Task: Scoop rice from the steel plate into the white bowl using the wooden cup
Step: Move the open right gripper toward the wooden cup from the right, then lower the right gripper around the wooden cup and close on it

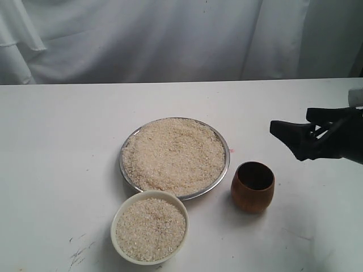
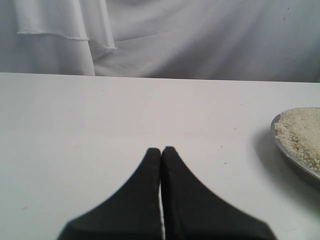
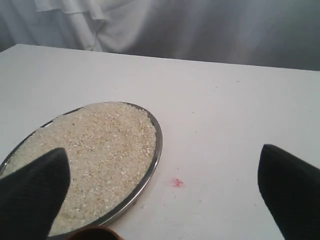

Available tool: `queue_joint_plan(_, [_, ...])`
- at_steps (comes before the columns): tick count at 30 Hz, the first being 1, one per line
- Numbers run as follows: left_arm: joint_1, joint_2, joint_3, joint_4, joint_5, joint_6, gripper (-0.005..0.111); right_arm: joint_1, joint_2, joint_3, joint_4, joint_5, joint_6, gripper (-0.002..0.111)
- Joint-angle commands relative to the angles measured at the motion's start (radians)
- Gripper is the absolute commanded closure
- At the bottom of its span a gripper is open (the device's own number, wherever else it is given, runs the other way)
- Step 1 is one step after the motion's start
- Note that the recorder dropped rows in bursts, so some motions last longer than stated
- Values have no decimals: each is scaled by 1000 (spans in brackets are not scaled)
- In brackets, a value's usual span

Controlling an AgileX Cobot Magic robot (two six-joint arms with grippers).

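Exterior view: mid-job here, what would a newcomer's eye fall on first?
The plate heaped with rice at the middle of the table stands out first. Nearer the camera sits the bowl, also full of rice; right of the plate the cup stands upright, empty. The right fingers hang open above and right of the cup, holding nothing.

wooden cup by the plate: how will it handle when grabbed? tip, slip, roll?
The wooden cup looks rigid, so it probably won't deform under a squeeze. Its rounded, glossy sides may slip in a pinch. Upright and squat, it likely resists tipping, but could roll if knocked over.
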Motion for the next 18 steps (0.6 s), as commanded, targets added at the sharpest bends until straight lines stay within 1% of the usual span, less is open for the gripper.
queue_joint_plan(1, [-2, -5, 5, -1, -6, -3, 107, 2, 0, 1, -218, -33, -188, 16])
queue_joint_plan(3, [-2, -5, 5, -1, -6, -3, 107, 17, 0, 1, -361, -47, -272, 16])
queue_joint_plan(6, [-2, -5, 5, -1, -6, -3, 107, 42, 0, 1, -370, -36, -273, 16])
queue_joint_plan(9, [-2, -5, 5, -1, -6, -3, 107, 49, 0, 1, -440, 17, -276, 16])
queue_joint_plan(18, [-2, -5, 5, -1, -6, -3, 107, 49, 69, -2, -430, 13, -289, 16])
